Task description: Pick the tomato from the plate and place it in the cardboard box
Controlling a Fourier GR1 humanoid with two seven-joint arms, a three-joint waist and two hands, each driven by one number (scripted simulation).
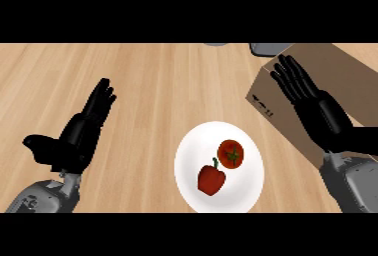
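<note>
A white plate [199, 150] lies on the wooden counter at lower centre. On it sit a red tomato [231, 154] with a green stem at the right and a red bell pepper [211, 180] just below and to its left. A brown cardboard box [336, 75] stands at the upper right. My right hand [314, 102] is open with straight fingers, in front of the box's left side, up and to the right of the tomato and apart from it. My left hand [80, 132] is open at the left, fingers pointing up, well away from the plate.
A grey object [267, 48] shows at the top edge beside the box, and another dark one [215, 44] just left of it. Bare wooden counter [162, 85] spreads between the two hands and above the plate.
</note>
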